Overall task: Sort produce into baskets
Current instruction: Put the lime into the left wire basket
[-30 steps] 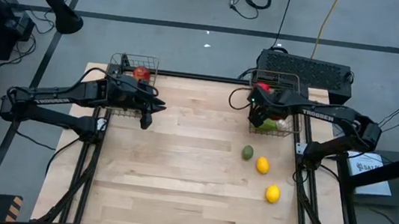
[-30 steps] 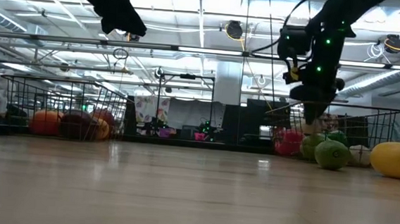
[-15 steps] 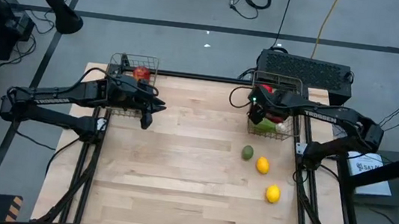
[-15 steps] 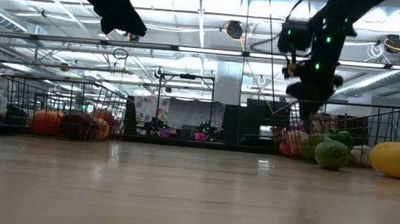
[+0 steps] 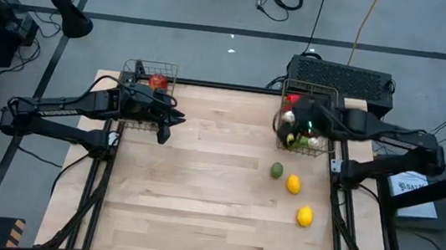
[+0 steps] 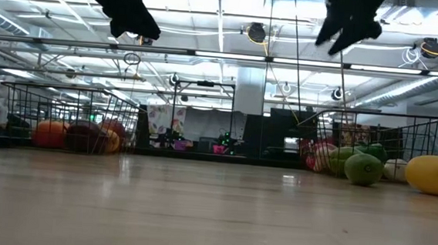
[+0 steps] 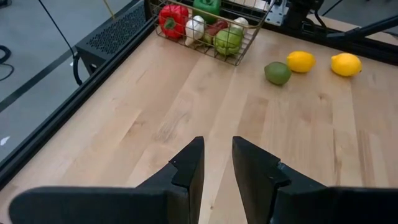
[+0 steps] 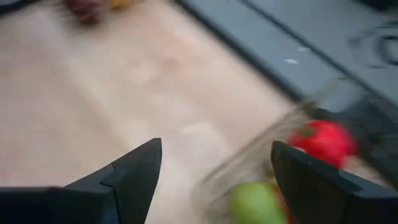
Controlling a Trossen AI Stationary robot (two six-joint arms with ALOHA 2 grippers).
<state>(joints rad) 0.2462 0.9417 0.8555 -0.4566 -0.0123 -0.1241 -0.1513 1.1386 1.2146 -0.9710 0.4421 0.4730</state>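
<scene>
The right basket at the far right holds a red pepper, white garlic and green pieces. Above its near-left corner my right gripper hangs open, with nothing between its fingers. The left basket at the far left holds red and orange produce. Beside it, high over the table, my left gripper has its fingers a narrow gap apart and nothing in them. A green lime and two lemons lie on the bare wood near the right edge.
A black box stands behind the right basket, off the table's far edge. The middle and near-left of the wooden table show bare wood. The lime and a lemon sit just in front of the right basket.
My right gripper has risen out of the right basket and has tipped less steeply down. The green produce it was down among stays in the basket. My left arm has kept still.
</scene>
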